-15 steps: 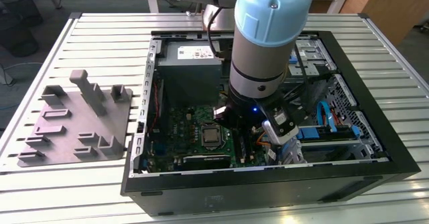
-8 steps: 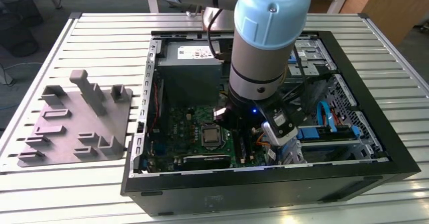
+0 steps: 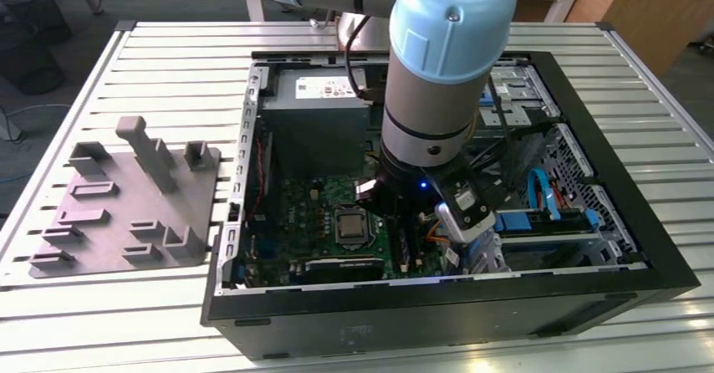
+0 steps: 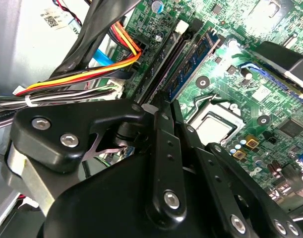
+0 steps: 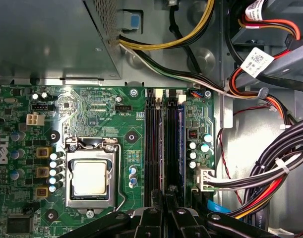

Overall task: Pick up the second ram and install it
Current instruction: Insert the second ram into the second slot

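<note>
The memory stick (image 5: 180, 144) is a long, thin, card-flat board standing on its edge in one of the black plastic slots (image 5: 155, 144) nearer the processor, with other slots between it and the bundled cables (image 5: 270, 173). In the second wrist view its face (image 4: 193, 62) shows dark chips with a blue tint along one side. Its long axis runs with the slots: one end lies by the gripper (image 5: 166, 201) and the other points toward the perforated grey metal power box (image 5: 42, 34). It stands level along its length, parallel to the empty slots beside it.

The gripper is matt black, built of flat bars joined by shiny round screws, and it narrows to a blunt tip (image 4: 158, 105) just at the near end of the stick. The fingers are closed, but whether they are empty or pinching the stick cannot be told, as the bars hide the tips.

The motherboard (image 5: 126, 114) is glossy green and studded with small silver cans. A square metal-capped processor (image 5: 89, 178) sits in a bright steel frame well to the side of the slots. The cables are smooth and round, in black, yellow, orange, red and white.

In the exterior view the arm (image 3: 446, 55), pale blue and silver, reaches straight down into the open black computer case (image 3: 624, 222). The case lies on a ribbed metal surface (image 3: 167, 63). A grey plastic fixture (image 3: 123, 214) with upright posts lies toward the exterior view's left, well apart from the case.
</note>
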`<action>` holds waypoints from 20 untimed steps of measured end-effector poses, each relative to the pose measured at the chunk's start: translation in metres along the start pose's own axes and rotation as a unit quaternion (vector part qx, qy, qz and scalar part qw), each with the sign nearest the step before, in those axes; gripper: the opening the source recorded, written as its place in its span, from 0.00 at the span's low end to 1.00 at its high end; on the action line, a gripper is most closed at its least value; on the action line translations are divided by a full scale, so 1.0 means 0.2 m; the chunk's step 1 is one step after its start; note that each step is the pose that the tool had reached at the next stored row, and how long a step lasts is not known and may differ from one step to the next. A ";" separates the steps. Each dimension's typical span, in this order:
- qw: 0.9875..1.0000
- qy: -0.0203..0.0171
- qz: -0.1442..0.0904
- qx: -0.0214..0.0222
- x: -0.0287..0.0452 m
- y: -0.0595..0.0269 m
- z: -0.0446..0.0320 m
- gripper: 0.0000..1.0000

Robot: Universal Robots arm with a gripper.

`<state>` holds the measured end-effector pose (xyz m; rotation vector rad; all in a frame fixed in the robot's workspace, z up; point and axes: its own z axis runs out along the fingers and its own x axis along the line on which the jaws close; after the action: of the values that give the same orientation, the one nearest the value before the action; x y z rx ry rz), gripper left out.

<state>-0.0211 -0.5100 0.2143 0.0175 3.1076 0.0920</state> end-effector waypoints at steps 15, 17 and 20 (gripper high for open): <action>1.000 -0.001 0.000 0.000 0.000 0.002 -0.036 0.14; 1.000 -0.001 0.000 0.000 0.000 0.003 -0.052 0.14; 1.000 -0.001 0.000 0.000 0.000 0.004 -0.058 0.14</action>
<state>-0.0214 -0.5099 0.2258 0.0175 3.1058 0.0927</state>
